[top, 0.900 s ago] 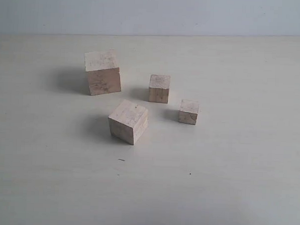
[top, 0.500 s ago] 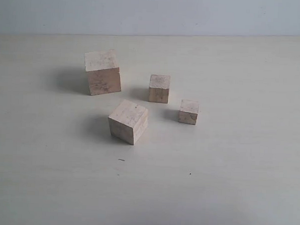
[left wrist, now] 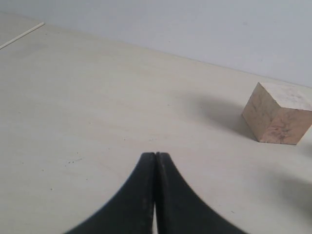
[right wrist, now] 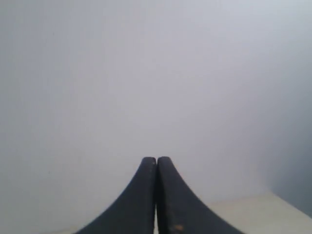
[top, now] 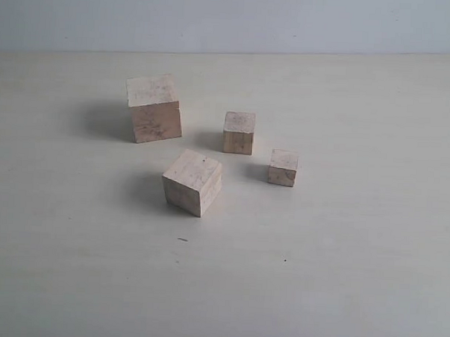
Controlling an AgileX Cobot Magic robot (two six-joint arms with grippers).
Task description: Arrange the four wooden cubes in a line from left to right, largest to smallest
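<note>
Four wooden cubes stand scattered on a pale worktop, none touching another and not in a single row. The largest cube, marked by dark smudgy grain on its front, sits farthest back and farthest left in the exterior view, casting a soft shadow to its left. To its right, and well apart, stands the third cube, square to the camera. The smallest cube lies further right again and a little nearer the camera. The second-largest cube sits in front of the others, turned so that one vertical edge faces the camera; from left to right it falls between the largest cube and the third cube. A plain light wall closes the scene behind the worktop.

In the left wrist view, the dark left fingers are pressed together with nothing between them, poised over bare worktop. One pale cube rests well clear of them, a corner toward the lens; which of the four it is cannot be told from this view.

In the right wrist view, the right fingers are likewise closed tip to tip and empty, pointed at the blank wall, with only a sliver of worktop showing at the frame's edge.
</note>
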